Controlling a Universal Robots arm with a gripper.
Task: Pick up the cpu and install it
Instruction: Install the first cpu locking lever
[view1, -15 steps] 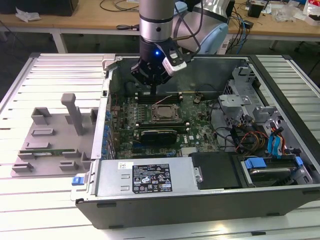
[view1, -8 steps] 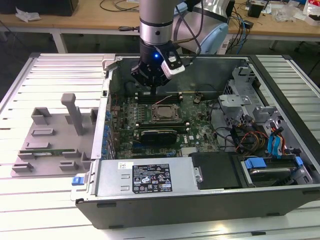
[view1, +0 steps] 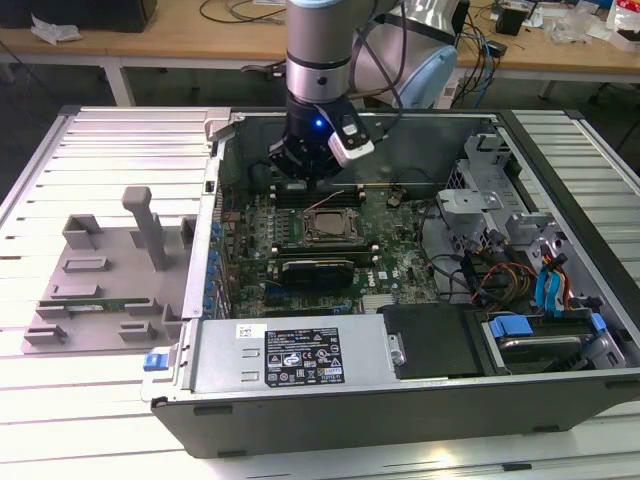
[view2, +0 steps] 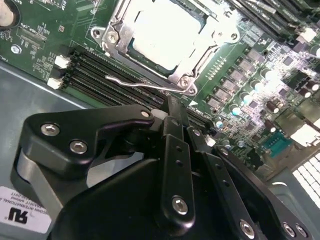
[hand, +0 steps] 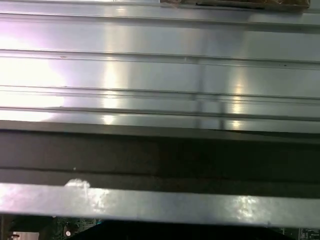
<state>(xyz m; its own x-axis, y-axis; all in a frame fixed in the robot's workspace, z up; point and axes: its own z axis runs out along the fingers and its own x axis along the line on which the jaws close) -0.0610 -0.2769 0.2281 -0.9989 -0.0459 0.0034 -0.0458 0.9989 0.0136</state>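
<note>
The cpu (view2: 167, 32) lies flat in the motherboard socket, its shiny pale top ringed by the metal socket frame (view2: 112, 30). A thin wire lever (view2: 145, 86) runs along the frame's edge. In the exterior view the cpu (view1: 327, 224) sits mid-board inside the open computer case. My gripper (view1: 305, 178) hangs just behind the socket, over the memory slots (view2: 100, 75). In the second wrist view the black fingers (view2: 175, 150) meet at the tips, so the gripper (view2: 173, 111) is shut with nothing visible between them. It is apart from the cpu.
The case's side wall (hand: 160, 75) stands close to the arm. A power supply box (view1: 290, 355) takes up only the left part of the case front in the exterior view. A drive cage with cables (view1: 520, 270) is on the exterior view's right. A grey fixture (view1: 110, 270) rests on the table on the exterior view's left.
</note>
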